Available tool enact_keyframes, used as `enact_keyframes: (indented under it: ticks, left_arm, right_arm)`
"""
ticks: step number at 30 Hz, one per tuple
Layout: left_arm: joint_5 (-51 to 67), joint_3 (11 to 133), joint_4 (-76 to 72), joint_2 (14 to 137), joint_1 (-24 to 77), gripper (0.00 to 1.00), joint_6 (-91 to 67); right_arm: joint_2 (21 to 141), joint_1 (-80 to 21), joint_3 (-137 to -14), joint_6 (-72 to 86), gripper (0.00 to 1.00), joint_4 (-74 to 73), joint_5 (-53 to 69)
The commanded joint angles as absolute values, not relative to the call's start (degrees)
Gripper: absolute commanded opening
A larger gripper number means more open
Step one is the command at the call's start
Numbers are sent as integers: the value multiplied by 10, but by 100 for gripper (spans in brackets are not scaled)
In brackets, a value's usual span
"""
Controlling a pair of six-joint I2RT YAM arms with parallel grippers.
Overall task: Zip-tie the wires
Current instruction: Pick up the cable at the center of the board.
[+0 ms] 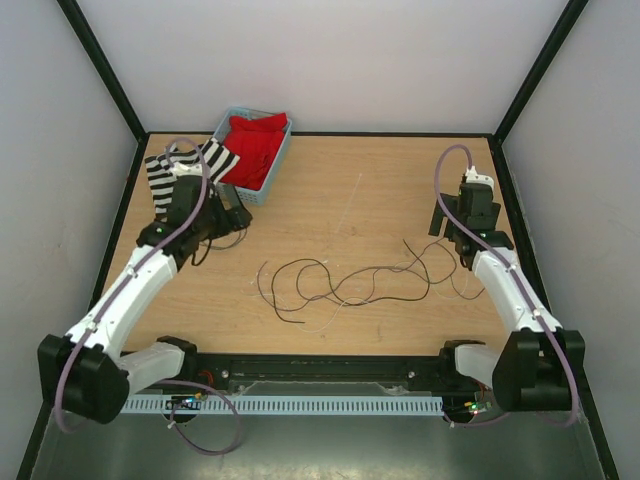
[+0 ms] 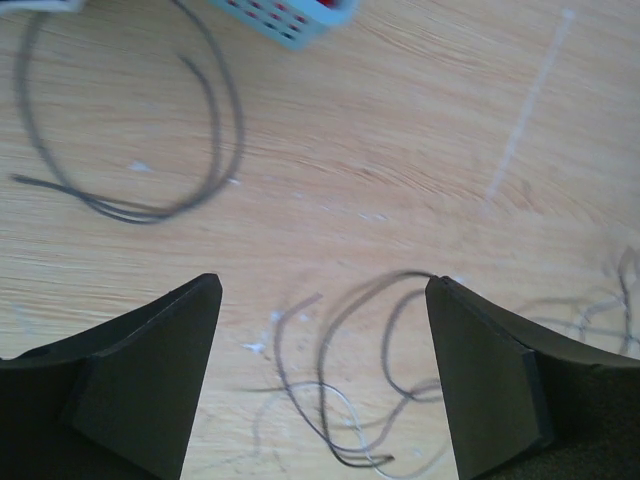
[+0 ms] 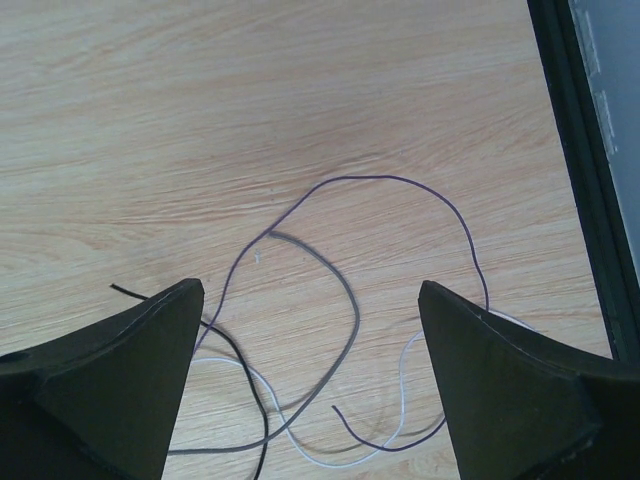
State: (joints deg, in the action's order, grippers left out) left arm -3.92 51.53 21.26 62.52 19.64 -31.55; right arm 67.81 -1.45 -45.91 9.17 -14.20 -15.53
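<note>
Hands spread wide: left hand [image 2: 322,282], right hand [image 3: 311,285] both above wires [image 1: 350,282] (neither touching them).

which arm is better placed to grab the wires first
Probably right: the right tool is open with whole loops of the wires between its fingers; the left tool, also open, frames mostly loose ends.

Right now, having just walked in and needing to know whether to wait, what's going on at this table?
Two robot arms are set over a tangle of thin wires that lies loose across the wooden table, not tied together. The left hand and the right hand are both open and hold nothing, each above one end of the tangle. A blue basket with a red cloth sits at the far left, a striped cloth beside it.
</note>
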Motion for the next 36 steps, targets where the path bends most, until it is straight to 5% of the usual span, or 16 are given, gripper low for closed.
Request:
enact_keyframes:
  ticks: [1,6,18,36]
  left_arm:
    - [-9,547,240,681,132,86,-247]
    - [-2,573,233,777,84,83,-252]
    - [-8,679,225,1009,95,56,-234]
    - [-71,722,226,1097,104,31,-238]
  right_arm:
    - [640,-13,-463,92,99,-157,-130]
    - [627,-14,-457,91,99,-157,-126]
    - [625,-14,-449,93,100,-154,-86]
    - [617,-14,-446,76,99,-143,-88]
